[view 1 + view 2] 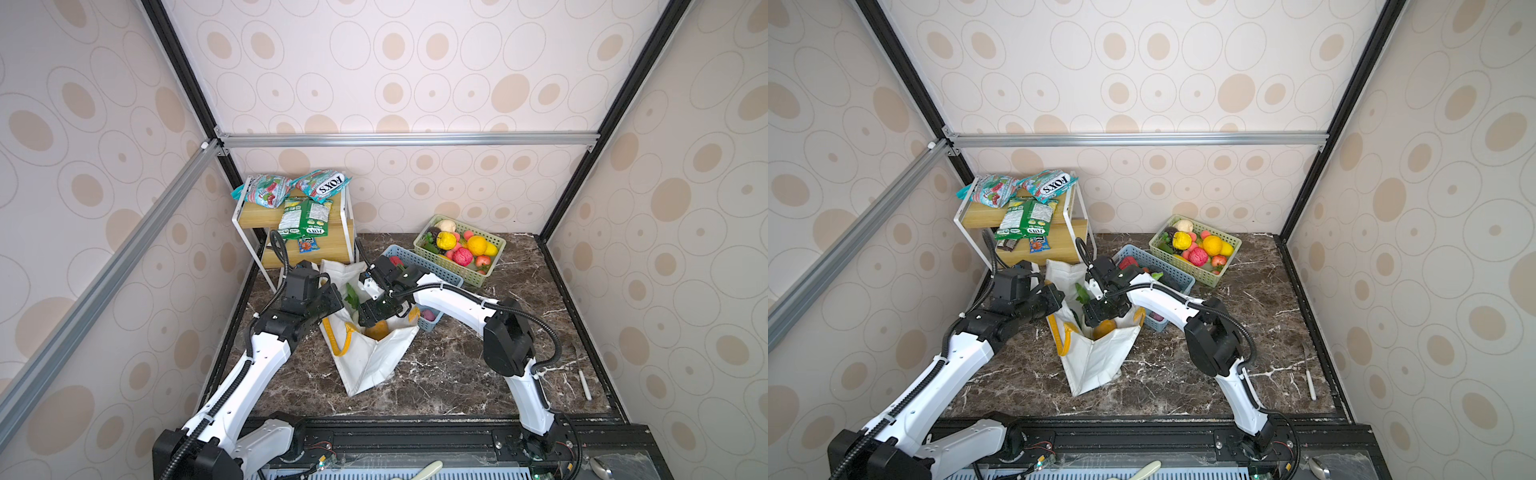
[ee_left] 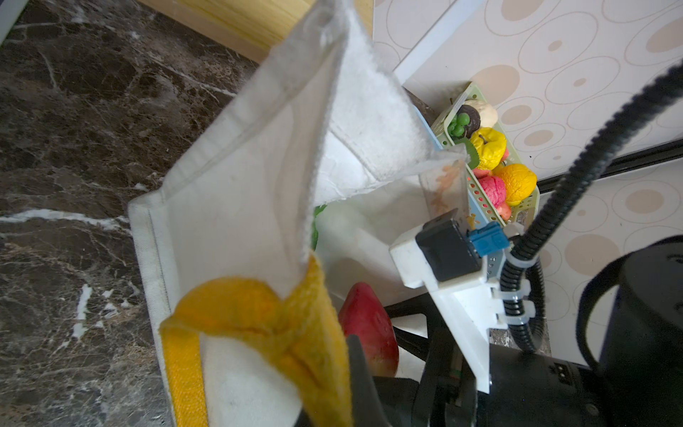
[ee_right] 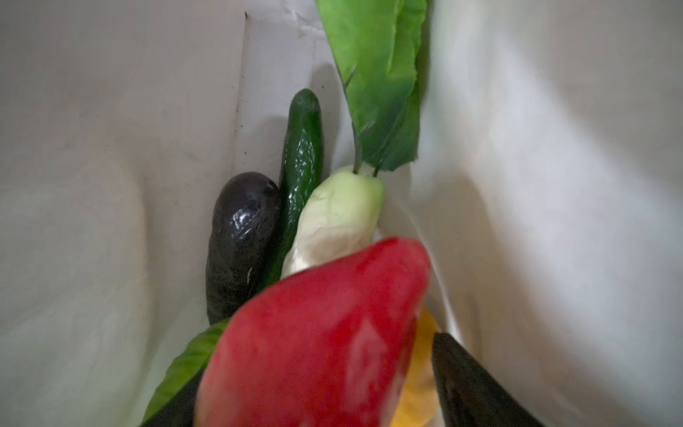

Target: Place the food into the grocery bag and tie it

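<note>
So far only a few vegetables (image 3: 303,148) lie inside the grocery bag (image 1: 370,361) on the table (image 1: 457,374), whose handle (image 2: 240,307) the left hand (image 1: 334,300) holds clenched, the right hand (image 1: 368,318) hangs released over a red fruit (image 3: 314,332) in the bag's mouth, and the food (image 1: 477,245) in the green basket (image 1: 478,281) and the tying remain.

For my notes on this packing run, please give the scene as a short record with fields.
bag: white grocery bag, open, on marble table
left fingers: shut on bag rim beside yellow handle
right fingers: inside bag mouth, red fruit between them; grip unclear
inside bag: eggplant, cucumber, pale leafy vegetable
outside bag: toy fruits in green basket; a few in blue basket
</note>
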